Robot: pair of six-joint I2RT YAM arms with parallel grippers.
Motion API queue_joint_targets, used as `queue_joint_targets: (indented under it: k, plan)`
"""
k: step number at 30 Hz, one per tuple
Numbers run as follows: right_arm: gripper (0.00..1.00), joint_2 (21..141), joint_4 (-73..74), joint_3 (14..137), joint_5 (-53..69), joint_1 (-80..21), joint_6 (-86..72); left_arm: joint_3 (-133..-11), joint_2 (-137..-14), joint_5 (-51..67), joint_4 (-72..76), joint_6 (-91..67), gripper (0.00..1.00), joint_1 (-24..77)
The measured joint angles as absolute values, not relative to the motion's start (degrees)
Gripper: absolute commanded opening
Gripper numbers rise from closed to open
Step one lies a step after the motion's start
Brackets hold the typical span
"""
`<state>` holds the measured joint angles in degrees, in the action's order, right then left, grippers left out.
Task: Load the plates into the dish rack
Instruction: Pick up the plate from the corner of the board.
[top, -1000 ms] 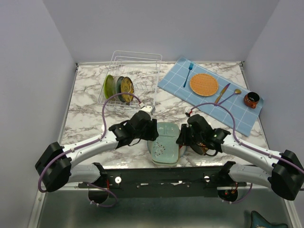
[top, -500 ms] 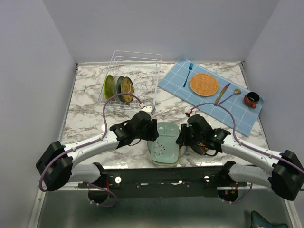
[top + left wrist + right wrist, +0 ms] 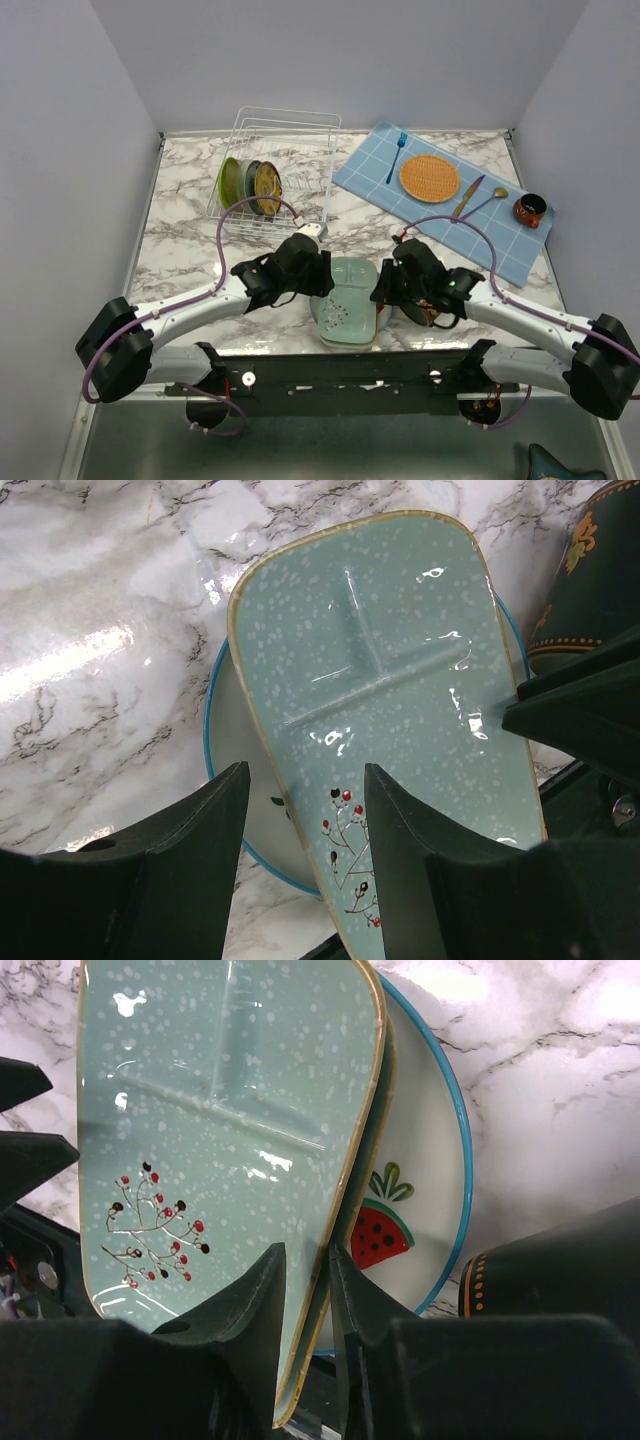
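A mint-green rounded-square plate [image 3: 347, 300] [image 3: 380, 680] [image 3: 220, 1110] lies near the table's front edge, on top of a white watermelon plate [image 3: 235, 780] [image 3: 410, 1190]. My right gripper [image 3: 381, 295] [image 3: 308, 1280] is slightly open around the mint plate's right rim, not yet gripping it. At the plate's left side, my left gripper [image 3: 322, 290] [image 3: 305, 820] stands open, its fingers straddling that edge without pinching it. The white wire dish rack [image 3: 300, 130] at the back left holds three round plates [image 3: 250, 185] upright.
A black decorated mug [image 3: 585, 570] [image 3: 540, 1270] stands just right of the stacked plates, close to my right gripper. A blue checked mat [image 3: 500, 250] at the back right carries an orange woven mat [image 3: 429, 178], a fork [image 3: 397, 155], a knife [image 3: 467, 197], a spoon [image 3: 485, 203] and a small cup [image 3: 530, 210].
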<state>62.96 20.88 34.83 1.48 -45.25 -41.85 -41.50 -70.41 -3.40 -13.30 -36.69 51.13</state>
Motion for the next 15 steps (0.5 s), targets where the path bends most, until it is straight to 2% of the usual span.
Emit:
queue_joint_targets:
  k: [15]
  plan:
    - [0.29,66.1,23.7,37.1,-1.1,-45.3,-46.2,-41.5,-70.4,-3.4,-13.3,-35.6,0.58,51.1]
